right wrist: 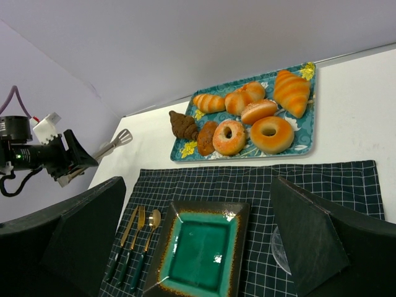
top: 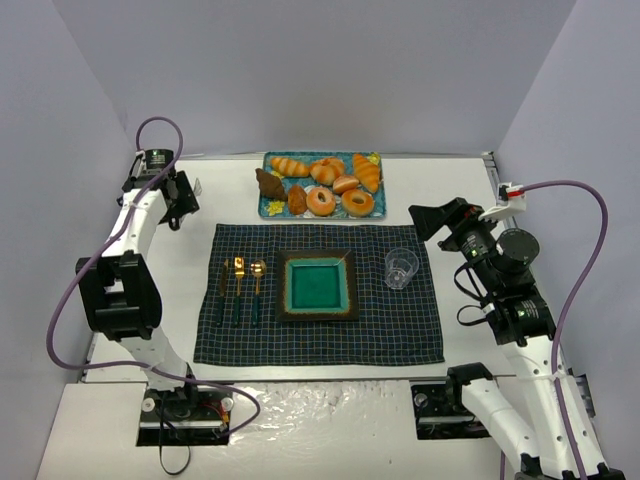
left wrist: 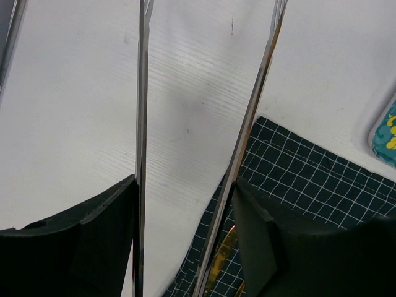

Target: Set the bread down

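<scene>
Since the chocolate croissant (top: 268, 185) sat at the tray's (right wrist: 305, 127) left end, rightward of the tongs (right wrist: 114, 143) our left gripper (top: 182, 200) clamped, we figured left was nearer; right gripper (right wrist: 198, 185) gaped empty.

The bread (top: 268, 184) is dark chocolate-brown, the darkest piece beside golden-orange striped croissants (top: 367, 171) and a reddish-brown roll (top: 297, 198). The tray (top: 272, 209) is teal, patterned with yellow flowers. A thin white grid crosses the navy placemat (top: 320, 340), and the square plate (top: 317, 258) shows a glossy teal centre inside a dark brown rim. The cutlery (top: 239, 290) has gold heads and dark green handles. The tongs (right wrist: 122, 137) are silver and the table (top: 460, 180) white.
</scene>
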`<act>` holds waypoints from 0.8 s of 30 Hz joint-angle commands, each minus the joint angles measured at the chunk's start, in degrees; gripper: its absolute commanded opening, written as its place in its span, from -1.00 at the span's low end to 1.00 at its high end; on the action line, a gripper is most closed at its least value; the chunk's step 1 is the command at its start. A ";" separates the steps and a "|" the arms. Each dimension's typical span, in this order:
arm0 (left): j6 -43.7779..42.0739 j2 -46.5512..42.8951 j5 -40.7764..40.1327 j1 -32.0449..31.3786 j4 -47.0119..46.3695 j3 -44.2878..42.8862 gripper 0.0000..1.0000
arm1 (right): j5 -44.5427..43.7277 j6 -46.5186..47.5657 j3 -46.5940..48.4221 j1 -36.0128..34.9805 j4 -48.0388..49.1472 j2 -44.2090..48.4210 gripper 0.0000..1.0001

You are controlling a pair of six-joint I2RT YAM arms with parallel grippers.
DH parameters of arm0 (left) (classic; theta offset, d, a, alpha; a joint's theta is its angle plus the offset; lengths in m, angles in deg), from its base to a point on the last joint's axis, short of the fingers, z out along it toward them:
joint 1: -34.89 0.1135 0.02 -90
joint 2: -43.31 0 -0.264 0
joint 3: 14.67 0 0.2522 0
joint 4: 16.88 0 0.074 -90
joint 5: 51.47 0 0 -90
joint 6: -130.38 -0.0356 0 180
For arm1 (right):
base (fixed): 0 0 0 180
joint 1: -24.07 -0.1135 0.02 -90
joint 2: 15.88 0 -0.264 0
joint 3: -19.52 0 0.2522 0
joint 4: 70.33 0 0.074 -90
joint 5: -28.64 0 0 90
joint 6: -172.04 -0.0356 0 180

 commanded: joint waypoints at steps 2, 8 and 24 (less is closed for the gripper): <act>-0.33 -6.88 -0.77 -1.54 -0.33 -1.48 0.05 | 1.13 -0.51 -0.06 0.19 5.91 0.12 1.00; -1.31 -9.82 -0.71 -3.26 1.04 -2.38 0.03 | 0.93 -0.51 -0.83 0.25 5.73 0.70 1.00; -1.66 -11.29 1.98 -14.17 1.31 -5.46 0.03 | 0.66 -0.79 -1.65 0.08 4.95 1.23 1.00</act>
